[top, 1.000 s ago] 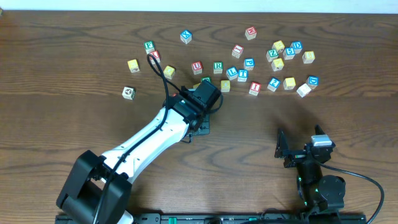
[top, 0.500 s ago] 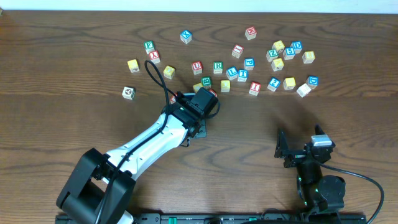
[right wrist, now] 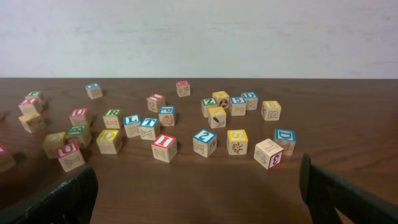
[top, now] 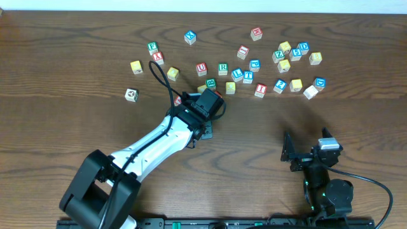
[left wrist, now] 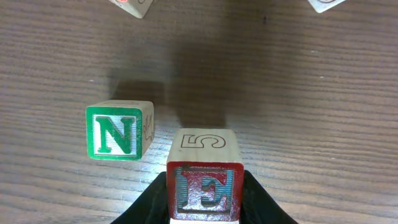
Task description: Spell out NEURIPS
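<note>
2 cubes fill the left wrist view. The E cube (left wrist: 204, 190), red-bordered, sits between the black fingers (left wrist: 146, 205) of the left gripper (left wrist: 204, 213), which pinch it from both sides. Its upper face carries a 5. Whether its underside touches the table (top: 63, 70) or hangs just above it I cannot tell. Just to the left of it, apart by a narrow gap, the green-bordered N cube (left wrist: 118, 130) stands upright on the wood, its letter facing the camera. 2 more cubes (left wrist: 132, 5) are cut off at the far edge of that view, letters unreadable.

From overhead, the white left arm (top: 149, 143) reaches from the near left corner toward the middle of the table, its wrist covering the held cube and ending just near of the scattered group.

Beyond the wrist, a loose line holds the red U cube (top: 201, 67) and, just to its right, the green R cube (top: 223, 67). The red I cube (top: 260, 90) lies further right and a little nearer, beside a blue cube marked 2 (top: 279, 86). The P and S I cannot pick out with certainty at this size. A cluster of yellow and blue cubes (top: 294, 54) sits at the far right, and a few strays (top: 131, 94) lie at the far left.

The right gripper (right wrist: 196, 186) rests low at the near right, well apart from all cubes, its 2 fingers (right wrist: 62, 199) spread wide with nothing between them.
</note>
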Robot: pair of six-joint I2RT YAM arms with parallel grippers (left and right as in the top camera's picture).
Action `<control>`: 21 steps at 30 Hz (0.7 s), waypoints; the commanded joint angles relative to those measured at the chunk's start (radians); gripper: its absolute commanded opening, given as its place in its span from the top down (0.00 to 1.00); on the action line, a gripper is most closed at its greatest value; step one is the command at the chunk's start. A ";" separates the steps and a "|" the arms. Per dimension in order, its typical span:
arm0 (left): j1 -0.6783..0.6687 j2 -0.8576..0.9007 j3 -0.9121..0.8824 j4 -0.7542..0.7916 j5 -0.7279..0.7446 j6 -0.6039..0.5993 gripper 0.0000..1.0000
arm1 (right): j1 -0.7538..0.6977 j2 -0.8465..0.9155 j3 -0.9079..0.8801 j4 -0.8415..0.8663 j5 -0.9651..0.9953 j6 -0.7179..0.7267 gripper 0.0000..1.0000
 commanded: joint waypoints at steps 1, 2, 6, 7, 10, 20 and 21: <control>0.002 0.010 -0.011 0.002 -0.020 0.010 0.92 | 0.005 -0.005 -0.001 -0.005 -0.002 0.009 0.01; 0.002 0.011 -0.011 0.002 -0.022 0.010 0.92 | 0.005 -0.005 -0.001 -0.005 -0.002 0.009 0.01; 0.002 0.025 -0.013 0.005 -0.055 0.010 0.92 | 0.005 -0.005 -0.001 -0.005 -0.002 0.009 0.01; 0.002 0.029 -0.013 0.005 -0.055 0.010 0.92 | 0.005 -0.005 -0.001 -0.005 -0.002 0.009 0.01; 0.001 0.036 -0.014 0.014 -0.065 0.010 0.92 | 0.005 -0.005 -0.001 -0.005 -0.002 0.009 0.01; 0.002 0.065 -0.017 0.034 -0.072 0.010 0.92 | 0.005 -0.005 -0.001 -0.005 -0.002 0.009 0.01; 0.002 0.072 -0.017 0.037 -0.072 0.010 0.92 | 0.005 -0.005 -0.001 -0.005 -0.002 0.009 0.01</control>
